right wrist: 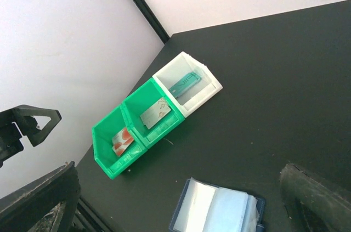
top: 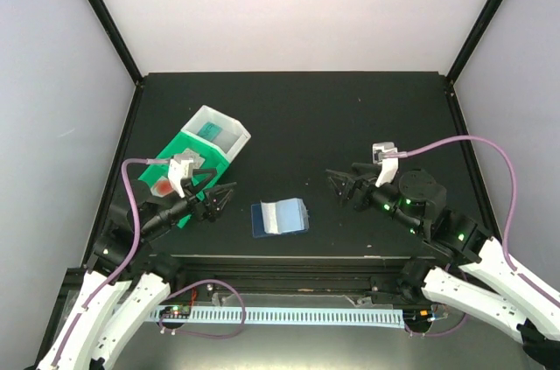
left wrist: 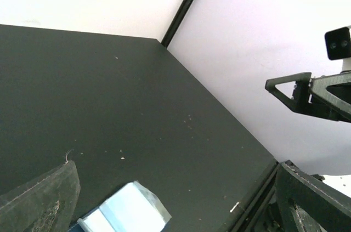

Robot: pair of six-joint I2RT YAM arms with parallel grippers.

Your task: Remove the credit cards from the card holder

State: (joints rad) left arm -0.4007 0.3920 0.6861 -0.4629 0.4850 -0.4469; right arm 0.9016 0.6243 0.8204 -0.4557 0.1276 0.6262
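While the card holder [top: 279, 217] lies open between them, the left gripper [top: 223, 201] and the right gripper [top: 338, 185] are both spread wide.

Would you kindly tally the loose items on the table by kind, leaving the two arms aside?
Bins: 3, two green bins and one white bin
Cards: 3, a teal card, a grey card and a red-orange card, one per bin
Holders: 1, the open card holder
Total: 7
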